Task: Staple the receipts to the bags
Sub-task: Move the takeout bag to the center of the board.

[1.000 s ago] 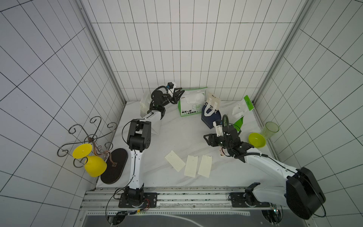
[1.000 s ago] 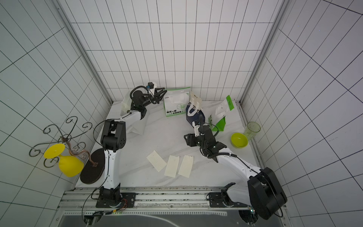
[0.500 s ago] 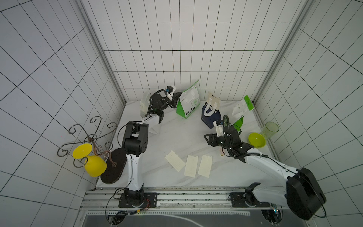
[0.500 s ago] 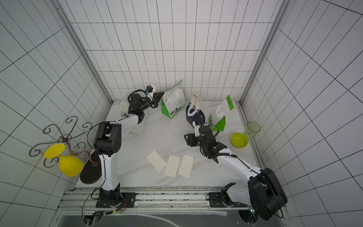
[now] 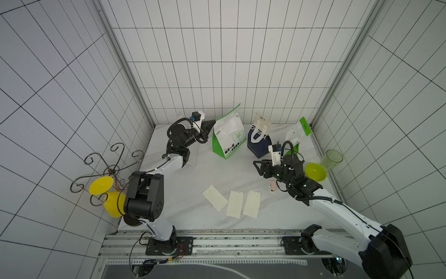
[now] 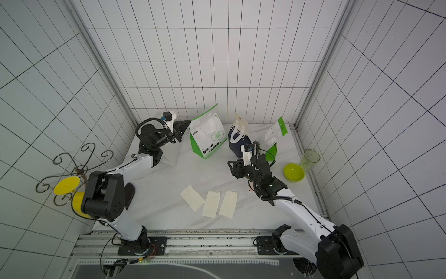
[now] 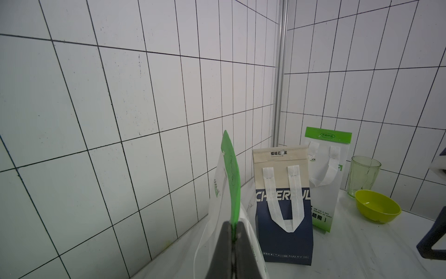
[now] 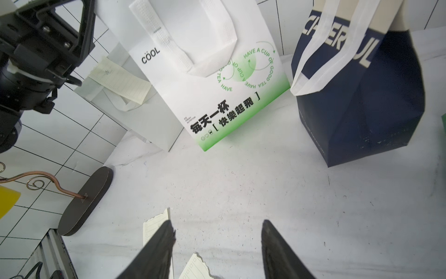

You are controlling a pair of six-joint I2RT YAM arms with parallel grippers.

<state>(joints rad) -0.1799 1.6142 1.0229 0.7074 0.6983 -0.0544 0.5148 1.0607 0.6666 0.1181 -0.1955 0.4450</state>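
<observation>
Green-and-white bag [image 5: 228,139]: upright, just above the back of the desk [image 5: 217,174].
Left jaws: closed on its green top edge.
Navy bag [image 5: 259,145]: standing just beside it.
Second green-and-white bag [image 5: 298,134]: beyond, near the far corner.
Plain white bag [image 8: 154,120]: behind the left arm, one receipt [image 8: 120,82] on its face.
Three receipts [image 5: 234,204]: flat, side by side, near the desk's front.
Right jaws: open, empty, above the desk between navy bag and receipts.

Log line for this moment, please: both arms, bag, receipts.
left fingers: shut on green top edge of COOL bag, bag lifted just off table | right fingers: open, empty, above table | receipts: three flat on table
</observation>
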